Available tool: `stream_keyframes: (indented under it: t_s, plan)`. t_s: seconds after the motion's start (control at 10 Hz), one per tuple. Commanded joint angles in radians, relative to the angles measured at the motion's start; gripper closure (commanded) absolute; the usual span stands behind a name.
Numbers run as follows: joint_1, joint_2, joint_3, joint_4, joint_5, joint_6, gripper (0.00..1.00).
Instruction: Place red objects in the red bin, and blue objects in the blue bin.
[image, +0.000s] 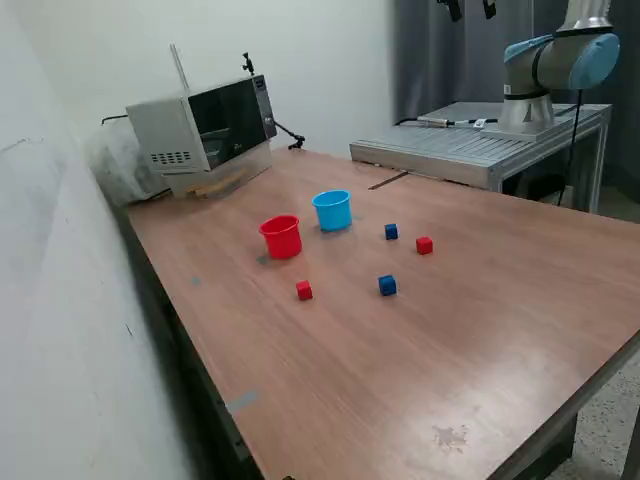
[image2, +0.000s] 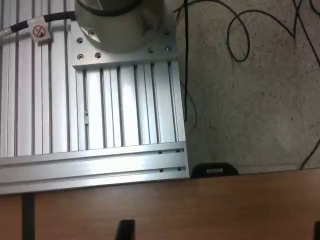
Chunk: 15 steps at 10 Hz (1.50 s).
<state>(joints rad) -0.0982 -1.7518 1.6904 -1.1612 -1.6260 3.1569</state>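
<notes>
On the brown wooden counter (image: 420, 340) sit a small round red plastic cup (image: 281, 237) and a small round light-blue plastic cup (image: 332, 210), close together. Four tiny cubes lie near them. One little red cube (image: 304, 290) sits just in front of the red cup. The other little red cube (image: 424, 245) sits off toward the exterior view's right. One dark-blue cube (image: 391, 231) lies beside that red cube, and the other dark-blue cube (image: 387, 285) lies nearer the front. No cube is in a cup yet.

The grey and blue robot arm (image: 555, 60) is far back on its silver metal stand (image: 480, 145). The wrist view shows only dark tips of the fingers (image2: 125, 230), but I can tell they are open.

What could go wrong? The cubes are tiny, so the fingers may miss or knock one away. The far red cube and its blue neighbour are close, so grabbing one may bump the other. The cups look light and could tip.
</notes>
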Motion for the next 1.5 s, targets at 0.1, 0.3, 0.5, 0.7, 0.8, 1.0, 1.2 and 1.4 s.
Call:
stream_keyframes:
  t_s: [0.1,0.3,0.5,0.7,0.8,1.0,1.2,1.4]
  plan:
    - [0.005,0.0,-0.009,-0.009,0.009,0.008,0.0]
    - [0.008,-0.002,-0.002,-0.017,0.02,0.012,0.0]
    - [0.012,-0.006,0.017,-0.058,0.018,0.098,0.0]
    - [0.012,-0.006,0.02,-0.153,0.015,0.104,0.0]
    - [0.012,-0.002,0.017,-0.207,0.002,0.104,0.0]
    - [0.005,0.039,-0.009,-0.271,-0.008,0.12,0.0]
    - [0.011,0.09,-0.023,-0.426,0.0,0.199,0.0]
    - [0.047,0.156,-0.011,-0.64,0.002,0.314,0.0]
